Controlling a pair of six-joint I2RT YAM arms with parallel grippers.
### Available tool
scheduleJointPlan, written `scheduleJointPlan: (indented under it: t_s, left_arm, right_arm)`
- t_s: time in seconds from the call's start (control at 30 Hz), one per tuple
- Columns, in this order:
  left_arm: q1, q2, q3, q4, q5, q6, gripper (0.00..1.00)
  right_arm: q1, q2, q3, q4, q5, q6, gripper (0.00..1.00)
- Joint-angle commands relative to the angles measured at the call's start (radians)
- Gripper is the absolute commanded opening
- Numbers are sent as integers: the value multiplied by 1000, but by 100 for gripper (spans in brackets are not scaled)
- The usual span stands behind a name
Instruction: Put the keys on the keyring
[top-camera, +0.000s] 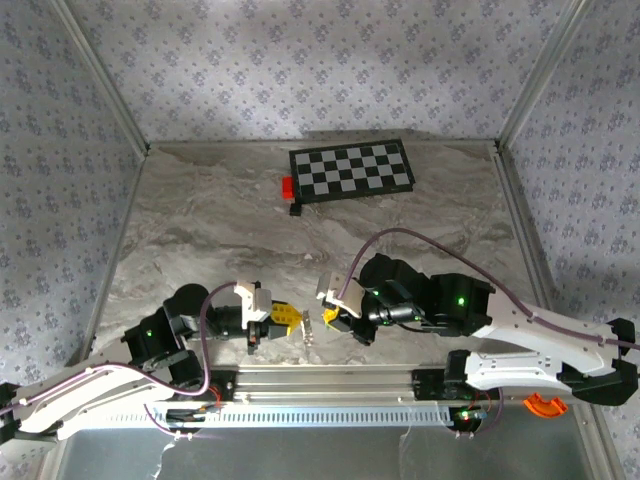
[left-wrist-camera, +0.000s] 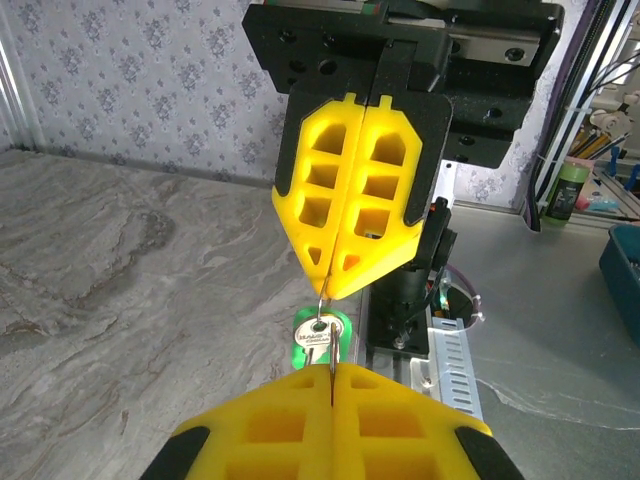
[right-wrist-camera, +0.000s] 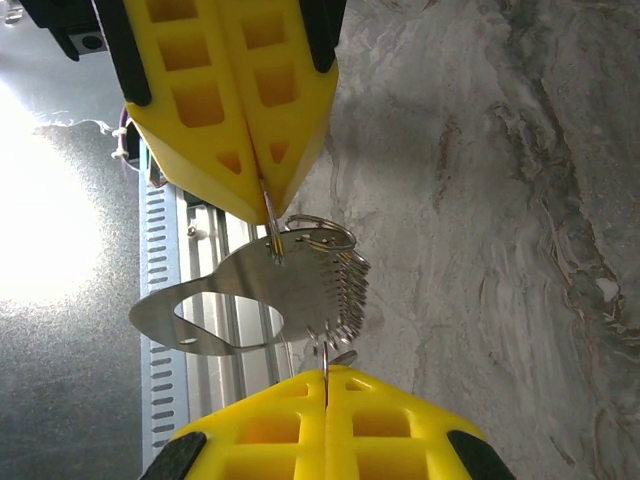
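Observation:
Both grippers are nearly tip to tip high above the table's near edge, my left gripper facing my right gripper. In the left wrist view my left gripper is shut on the thin grey keyring, seen edge-on. My right gripper pinches a separate thin ring. A small silvery key hangs on the ring in front of the green tag. In the right wrist view my right gripper is shut on a thin wire of the key's ring. A flat silvery plate with an oval hole hangs beside it.
A checkerboard lies at the back of the marble table, with a small red block at its left corner. The slotted aluminium rail runs right under the grippers. Patterned walls close the left, right and back sides.

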Motion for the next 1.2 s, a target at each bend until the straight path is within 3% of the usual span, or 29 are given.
scheduleJointPlan:
  t_s: [0.0, 1.17]
  left_arm:
    - [-6, -1, 41, 36, -2, 15, 0]
    - [-17, 22, 23, 79, -25, 15, 0]
  right_arm:
    - [16, -3, 36, 15, 41, -15, 0]
    - [44, 47, 53, 35, -10, -7, 0]
